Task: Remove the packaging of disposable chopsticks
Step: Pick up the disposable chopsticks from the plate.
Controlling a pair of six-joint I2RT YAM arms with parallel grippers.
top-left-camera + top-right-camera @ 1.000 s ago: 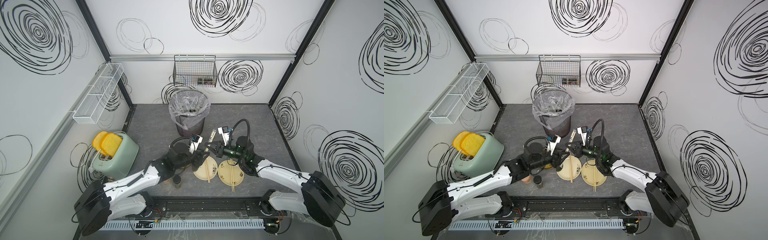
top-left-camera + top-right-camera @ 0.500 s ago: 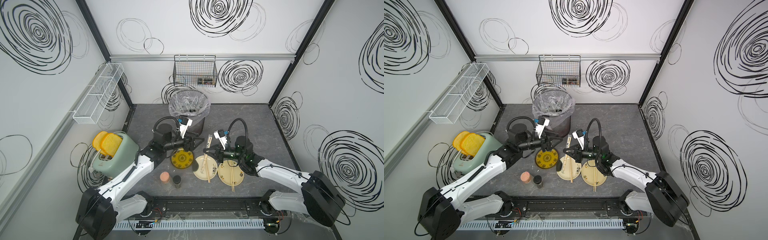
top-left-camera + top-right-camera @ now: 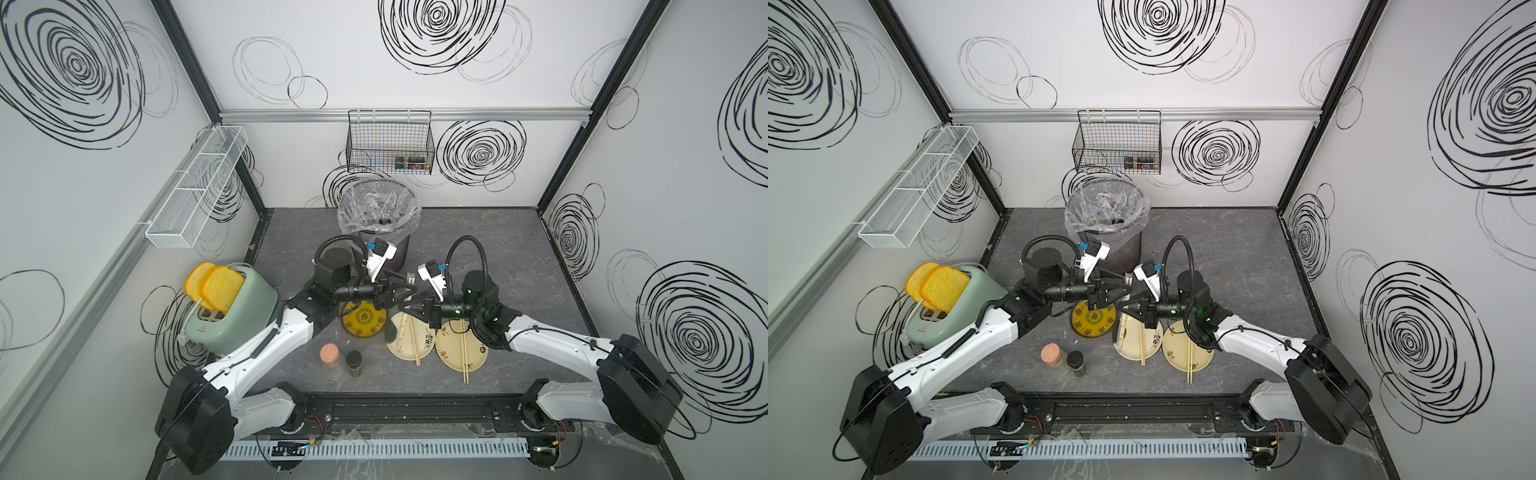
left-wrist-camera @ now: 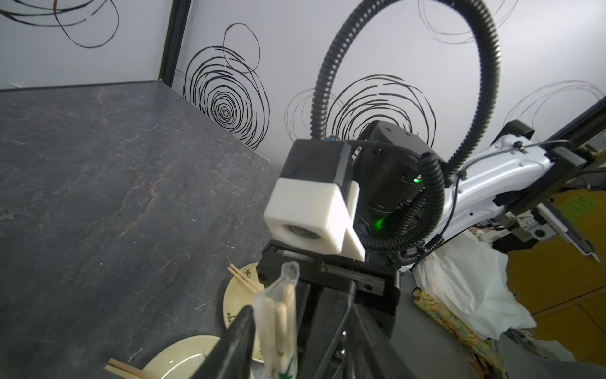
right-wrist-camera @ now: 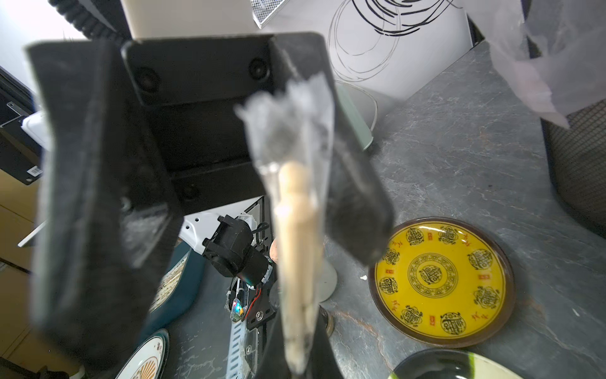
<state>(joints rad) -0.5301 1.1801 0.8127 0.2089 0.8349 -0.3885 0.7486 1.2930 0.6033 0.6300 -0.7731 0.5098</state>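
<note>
Packaging [image 5: 295, 124], a clear sleeve, is seen around one pair of disposable chopsticks [image 5: 296, 229], which is held in the air between the two arms, above a pale plate [image 3: 428, 343]. The wrapped pair is clamped near its middle by the right gripper [image 3: 406, 308], whose jaws are closed on it. The sleeve's empty top end is flanked by the spread jaws of the left gripper [image 3: 400, 293]. One finger [image 5: 347, 183] is touched by the film, while the other is kept well apart. A yellow plate [image 3: 365, 322] is seen just beside, on the grey table [image 3: 498, 249].
</note>
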